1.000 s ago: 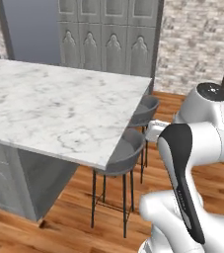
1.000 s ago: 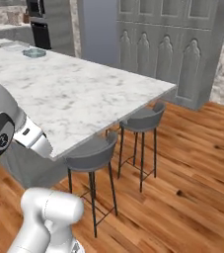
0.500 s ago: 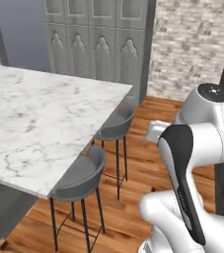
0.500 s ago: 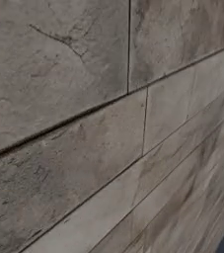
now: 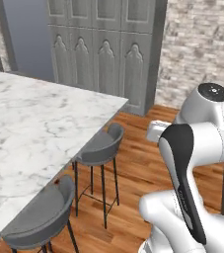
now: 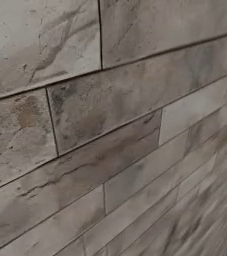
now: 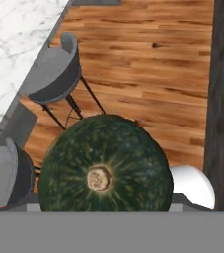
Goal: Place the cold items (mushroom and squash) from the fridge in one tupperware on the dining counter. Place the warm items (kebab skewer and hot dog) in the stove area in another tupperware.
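A dark green, round squash (image 7: 105, 168) with a pale stem scar takes up the lower middle of the hand view. It sits right against the hand and hangs above the wooden floor. My gripper is shut on it, and the squash hides the fingertips. In the left base view my white arm (image 5: 192, 163) is folded at the right, with the hand behind it. The mushroom, kebab skewer, hot dog and tupperware are out of view.
The marble dining counter (image 5: 29, 133) spreads at the left, with two grey bar stools (image 5: 101, 146) (image 5: 39, 217) along its edge. Grey cabinets (image 5: 108, 44) and a brick wall (image 5: 202, 49) stand behind. A stone wall (image 6: 113, 128) is very close in the right base view.
The base has driven and turned. The counter and stools slid left and nearer in the left base view, and the right base view swung onto the stone wall. The squash stays in the gripper.
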